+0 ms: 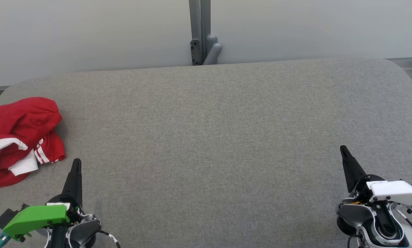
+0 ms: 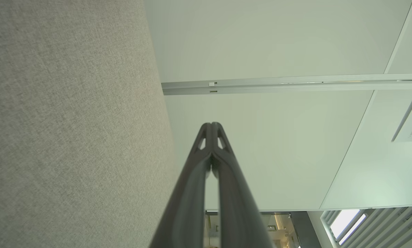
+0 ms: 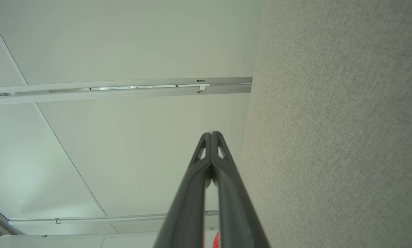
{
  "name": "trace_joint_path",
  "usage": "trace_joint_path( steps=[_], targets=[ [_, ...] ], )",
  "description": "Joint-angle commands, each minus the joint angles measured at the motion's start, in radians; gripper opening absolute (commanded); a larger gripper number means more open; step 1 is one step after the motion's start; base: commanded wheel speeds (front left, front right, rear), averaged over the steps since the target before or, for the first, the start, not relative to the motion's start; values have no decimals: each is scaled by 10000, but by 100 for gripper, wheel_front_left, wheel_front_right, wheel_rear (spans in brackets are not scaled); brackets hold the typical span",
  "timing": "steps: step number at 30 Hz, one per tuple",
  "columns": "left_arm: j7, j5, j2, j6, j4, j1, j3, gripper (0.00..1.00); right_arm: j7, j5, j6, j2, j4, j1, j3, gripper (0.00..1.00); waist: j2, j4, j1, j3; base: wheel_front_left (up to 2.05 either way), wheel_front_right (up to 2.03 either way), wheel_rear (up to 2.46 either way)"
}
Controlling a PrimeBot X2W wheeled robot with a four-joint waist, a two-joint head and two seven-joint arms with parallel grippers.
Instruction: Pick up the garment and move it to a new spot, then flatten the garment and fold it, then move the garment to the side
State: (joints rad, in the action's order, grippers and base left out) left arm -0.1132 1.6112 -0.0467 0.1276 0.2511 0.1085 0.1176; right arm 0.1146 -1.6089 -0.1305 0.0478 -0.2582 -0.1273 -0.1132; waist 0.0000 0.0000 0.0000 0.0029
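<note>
At left, crumpled garment [image 1: 20, 119], axis unclear

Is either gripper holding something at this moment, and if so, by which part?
Nothing is held. The left gripper and the right gripper are shut and empty; the red garment lies crumpled on the grey surface, apart from both.

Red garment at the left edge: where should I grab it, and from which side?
Probably the bunched striped hem at the garment's near right corner, coming from above on its right with the left hand. That corner stands up in folds and lies closest to that hand, which is shut.
</note>
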Motion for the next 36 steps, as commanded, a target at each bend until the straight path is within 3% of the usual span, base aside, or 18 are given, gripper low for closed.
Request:
trace_joint_path(
  steps=[1, 28, 29, 32, 33, 34, 36],
  targets=[
    [-18, 17, -69, 64, -33, 121, 7, 0, 60, -55, -4, 47, 26, 108, -13, 0, 0, 0, 0, 0, 0, 0, 0],
    [-18, 17, -69, 64, -32, 121, 7, 0, 58, -55, -4, 47, 26, 109, -13, 0, 0, 0, 0, 0, 0, 0, 0],
    [1, -1, 0, 0, -2, 0, -2, 100, 2, 1, 0, 0, 1, 0, 1, 100, 0, 0, 0, 0, 0, 0, 0],
    [9, -3, 32, -11, 136, -80, -13, 100, -6, 7, 2, -36, -127, 42, 10, 100, 0, 0, 0, 2, 0, 0, 0],
    [12, -4, 55, -17, 221, -167, -18, 0, -8, 9, 2, -65, -217, 99, 20, 0, 0, -1, 0, 3, 0, 0, 0],
    [26, -11, 72, -21, 295, -221, -29, 100, -17, 17, 2, -79, -265, 157, 32, 100, 0, -1, 0, 5, 0, 0, 0],
    [132, -80, 66, -19, 305, -207, -85, 100, -87, 79, 2, -69, -209, 153, 102, 100, 0, -1, 0, 8, 0, 0, 0]
  ],
)
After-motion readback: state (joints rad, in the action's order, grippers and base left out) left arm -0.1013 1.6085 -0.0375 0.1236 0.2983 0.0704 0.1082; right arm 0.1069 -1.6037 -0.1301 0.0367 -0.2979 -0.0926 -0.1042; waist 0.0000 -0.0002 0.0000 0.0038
